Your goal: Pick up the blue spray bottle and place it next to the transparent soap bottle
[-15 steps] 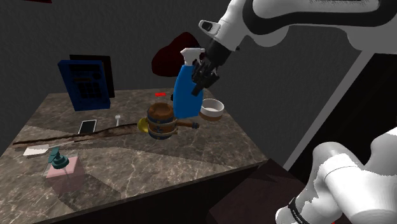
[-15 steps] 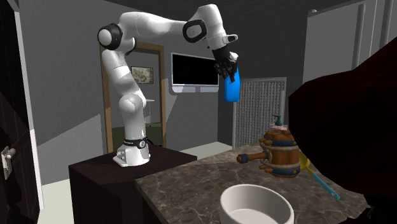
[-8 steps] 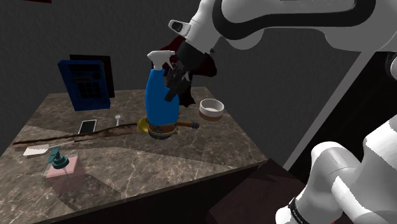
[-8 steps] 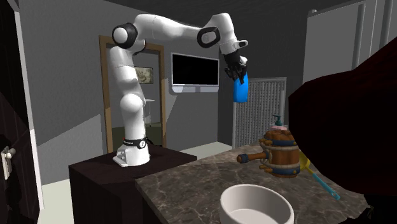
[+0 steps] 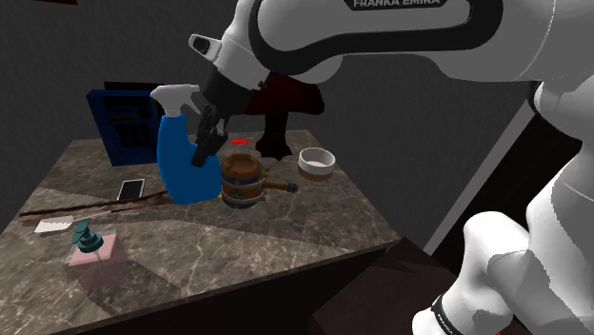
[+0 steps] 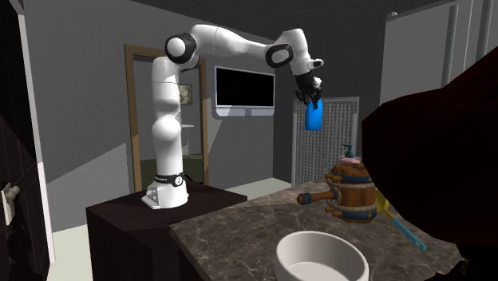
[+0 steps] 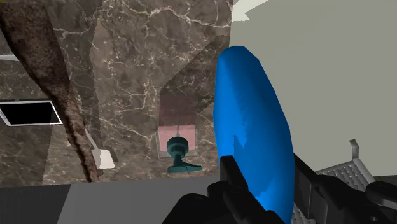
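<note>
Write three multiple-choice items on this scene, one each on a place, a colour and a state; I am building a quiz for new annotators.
1. In the shoulder view, where does the soap bottle stand on the table?
A. near the far right corner
B. near the front left corner
C. at the middle

2. What colour is the soap bottle's pump?
A. red
B. yellow
C. dark teal

3. What is the state of the blue spray bottle?
A. clasped in the gripper, above the table
B. lying on the table
C. standing against the soap bottle

Key:
1 B, it stands by the table's near left edge.
2 C, the pump head shows dark teal.
3 A, the gripper is shut on it in the air, apart from the soap bottle.
</note>
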You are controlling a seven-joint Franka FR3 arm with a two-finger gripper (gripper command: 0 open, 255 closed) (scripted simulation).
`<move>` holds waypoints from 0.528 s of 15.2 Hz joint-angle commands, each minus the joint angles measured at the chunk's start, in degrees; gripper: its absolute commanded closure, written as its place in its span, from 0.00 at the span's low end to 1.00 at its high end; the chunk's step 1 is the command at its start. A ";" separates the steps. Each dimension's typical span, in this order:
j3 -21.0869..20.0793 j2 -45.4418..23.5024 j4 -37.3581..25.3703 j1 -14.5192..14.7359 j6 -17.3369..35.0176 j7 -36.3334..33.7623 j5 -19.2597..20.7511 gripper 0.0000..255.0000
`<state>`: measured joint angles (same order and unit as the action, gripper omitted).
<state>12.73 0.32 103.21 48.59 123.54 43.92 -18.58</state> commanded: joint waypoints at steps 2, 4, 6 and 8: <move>-1.10 -4.66 -5.51 1.10 -0.23 -2.62 -0.02 1.00; -1.72 -8.35 -9.79 1.76 -0.48 -4.22 -0.06 1.00; -2.27 -12.25 -14.54 2.37 -1.01 -5.86 -0.02 1.00; -2.74 -16.40 -19.86 2.93 -1.87 -7.53 0.07 1.00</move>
<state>10.23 -13.93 86.60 51.24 122.55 37.47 -18.65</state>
